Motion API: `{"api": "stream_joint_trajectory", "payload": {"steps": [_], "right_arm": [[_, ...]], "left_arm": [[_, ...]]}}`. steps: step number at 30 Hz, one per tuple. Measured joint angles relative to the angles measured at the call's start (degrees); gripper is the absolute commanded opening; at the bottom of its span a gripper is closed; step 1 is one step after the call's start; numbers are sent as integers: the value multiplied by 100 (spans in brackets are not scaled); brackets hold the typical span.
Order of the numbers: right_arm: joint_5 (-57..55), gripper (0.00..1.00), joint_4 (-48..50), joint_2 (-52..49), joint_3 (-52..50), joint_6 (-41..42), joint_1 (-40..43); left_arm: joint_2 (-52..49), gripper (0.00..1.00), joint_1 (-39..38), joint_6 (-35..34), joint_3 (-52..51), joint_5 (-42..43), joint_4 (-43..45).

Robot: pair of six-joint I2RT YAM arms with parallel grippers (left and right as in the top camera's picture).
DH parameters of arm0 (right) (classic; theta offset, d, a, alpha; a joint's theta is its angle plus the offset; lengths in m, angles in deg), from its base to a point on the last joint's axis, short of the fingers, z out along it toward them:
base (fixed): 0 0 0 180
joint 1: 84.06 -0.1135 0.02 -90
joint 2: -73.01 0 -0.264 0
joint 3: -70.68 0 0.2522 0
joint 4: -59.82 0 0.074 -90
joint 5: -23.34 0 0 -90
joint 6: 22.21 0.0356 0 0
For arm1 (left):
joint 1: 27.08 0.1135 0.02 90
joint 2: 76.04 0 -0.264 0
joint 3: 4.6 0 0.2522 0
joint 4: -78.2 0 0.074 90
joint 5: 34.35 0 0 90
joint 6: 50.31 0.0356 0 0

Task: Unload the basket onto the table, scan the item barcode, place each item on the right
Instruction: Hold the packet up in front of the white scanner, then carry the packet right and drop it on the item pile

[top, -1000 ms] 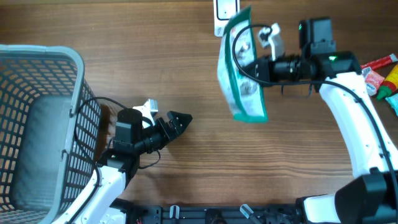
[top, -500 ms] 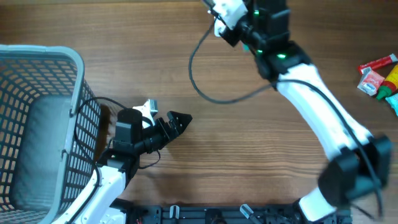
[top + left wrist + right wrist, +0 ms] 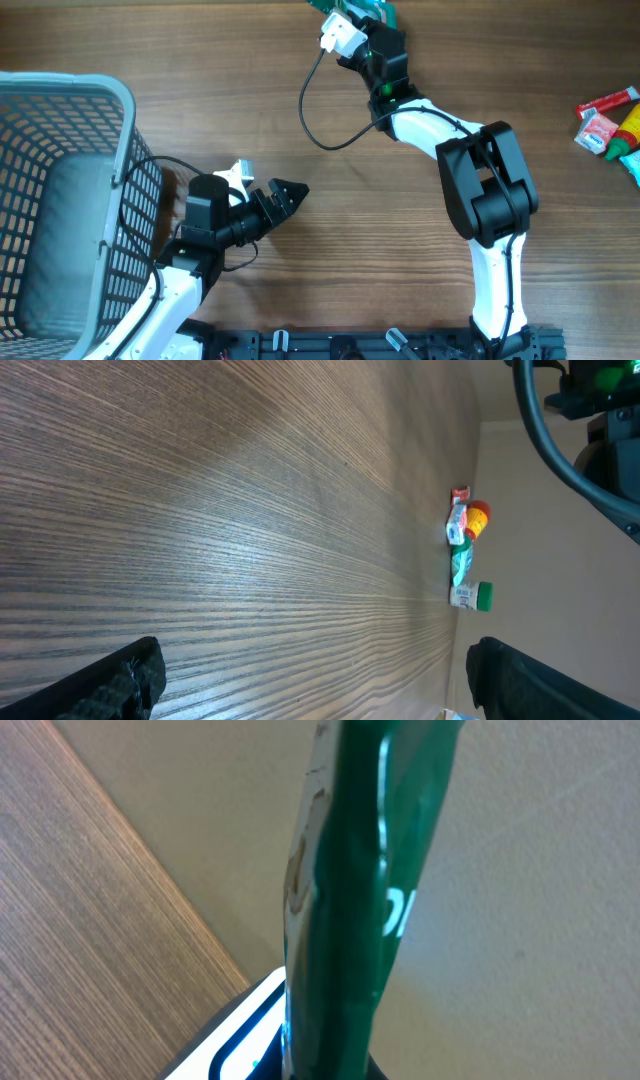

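Observation:
The item is a green plastic packet [image 3: 350, 900], seen edge-on and upright in the right wrist view, and my right gripper [image 3: 364, 12] is shut on it at the table's far edge. Only a sliver of the green packet [image 3: 386, 10] shows in the overhead view, at the top border. Just beneath the packet in the right wrist view lies the white scanner [image 3: 240, 1035] with its bright, dark-rimmed window. No barcode shows. My left gripper [image 3: 290, 195] stands open and holds nothing, low over the wood near the basket; its dark fingertips [image 3: 120, 680] frame bare tabletop.
A grey wire basket [image 3: 60, 90] fills the left side. A small heap of packets and tubes [image 3: 610, 120] lies at the right edge, also seen far off as the heap [image 3: 465, 550] in the left wrist view. A black cable [image 3: 320, 120] loops by the right arm.
My right arm has swung from the middle right up to the far edge, carrying the green packet over the scanner. The left arm has not moved.

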Motion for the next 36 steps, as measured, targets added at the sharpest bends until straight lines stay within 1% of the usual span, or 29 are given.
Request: {"api": "stream_joint_trajectory", "payload": {"steps": [3,6,8,9,11,13,14,16,18,20,22,23,25,27,28,29,30,34,36], "right_arm": [[7,4,24,0,4,39,-2],[-166,4,2,11,4,317,0],[-426,4,-271,94,4,385,13],[-660,4,-590,214,9,426,33],[-1080,5,-1521,577,33,483,144],[-1641,4,-2920,1198,50,767,407],[-1821,4,-3613,1475,90,1049,566],[-2065,4,-5123,2120,140,1906,1040],[-2100,5,-5932,2369,170,2446,1445],[-2118,5,-6131,2402,138,2857,1845],[-2116,5,-6072,2326,-26,3235,2361],[-2096,5,-5853,2129,-96,3405,2780],[-2094,5,-5633,1799,-122,3276,3215],[-2188,6,-5626,1475,-129,3158,3541],[-2208,22,-5624,1344,-149,3152,3687],[-2232,73,-5626,1268,-177,3154,3805],[-2262,100,-5648,1250,-212,3161,3912],[-2286,100,-5753,1370,-216,3416,3928],[-1987,100,-5947,1788,-219,3683,3740]], "left_arm": [[0,100,0,0,0,-2,0],[0,100,0,0,0,-2,0],[0,100,0,0,0,-2,0],[0,100,0,0,0,0,-2],[0,100,0,0,0,-7,2],[0,100,0,0,0,-11,-2],[0,100,0,0,0,-15,-4],[0,100,0,0,0,-28,2],[0,100,0,0,0,-26,-2],[0,100,0,0,0,-22,-2],[0,100,0,0,0,-22,-2],[0,100,0,0,0,-22,-2],[0,100,0,0,0,-22,-4],[0,100,0,0,0,-22,-2],[0,100,0,0,0,-24,-2],[0,100,0,0,0,-22,-2],[0,100,0,0,0,-22,-2],[0,100,0,0,0,-22,-2],[0,100,0,0,0,-24,-2]]}}
